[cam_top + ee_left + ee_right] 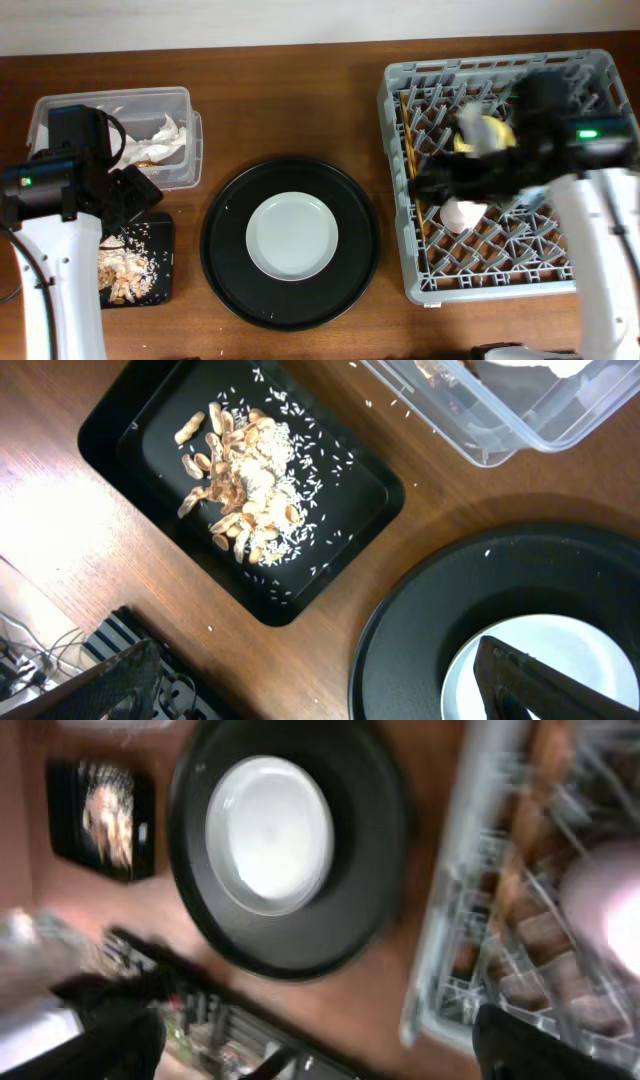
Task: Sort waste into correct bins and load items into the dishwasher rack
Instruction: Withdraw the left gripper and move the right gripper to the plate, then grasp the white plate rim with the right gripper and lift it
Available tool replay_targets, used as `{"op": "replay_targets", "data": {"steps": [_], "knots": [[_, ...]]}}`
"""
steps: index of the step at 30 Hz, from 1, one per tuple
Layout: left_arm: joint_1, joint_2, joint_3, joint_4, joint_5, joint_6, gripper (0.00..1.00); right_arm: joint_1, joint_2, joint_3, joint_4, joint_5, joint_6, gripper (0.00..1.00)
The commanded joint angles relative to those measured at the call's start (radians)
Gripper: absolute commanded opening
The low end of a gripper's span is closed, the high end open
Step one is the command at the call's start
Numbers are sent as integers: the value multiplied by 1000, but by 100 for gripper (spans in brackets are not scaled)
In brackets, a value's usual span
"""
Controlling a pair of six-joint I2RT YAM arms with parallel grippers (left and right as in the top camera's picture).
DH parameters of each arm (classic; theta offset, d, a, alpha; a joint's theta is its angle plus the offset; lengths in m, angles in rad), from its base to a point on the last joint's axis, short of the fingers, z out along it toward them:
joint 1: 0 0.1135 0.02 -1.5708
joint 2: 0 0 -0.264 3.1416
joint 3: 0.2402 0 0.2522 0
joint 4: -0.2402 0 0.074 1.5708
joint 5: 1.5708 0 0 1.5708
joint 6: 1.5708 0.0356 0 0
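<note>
The grey-white plate lies on a large round black tray at mid-table. The grey dishwasher rack at the right holds a yellow bowl and a pink cup. The shallow black tray holds beige food scraps. The clear tub holds white tissue. My left gripper is open and empty over the shallow black tray. My right gripper is open and empty, blurred, at the rack's left side. The blue cup and chopsticks are partly visible in the rack.
The table is brown wood. The tub sits just behind the shallow tray at the far left. The round tray lies between the bins and the rack. A pink cup shows blurred in the right wrist view.
</note>
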Motion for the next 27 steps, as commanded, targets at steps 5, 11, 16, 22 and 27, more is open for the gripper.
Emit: {"op": "replay_targets", "data": {"steps": [5, 11, 16, 22, 27], "knots": [[4, -5, 6, -1, -7, 0, 99, 387, 94, -9, 239, 31, 15, 99], [4, -5, 6, -1, -7, 0, 99, 568, 441, -9, 329, 473, 470, 93], [4, -5, 6, -1, -7, 0, 99, 560, 620, -9, 427, 479, 445, 84], [4, -5, 6, -1, -7, 0, 99, 571, 677, -11, 456, 476, 453, 47], [4, -5, 6, -1, -7, 0, 99, 572, 677, -60, 499, 479, 459, 44]]}}
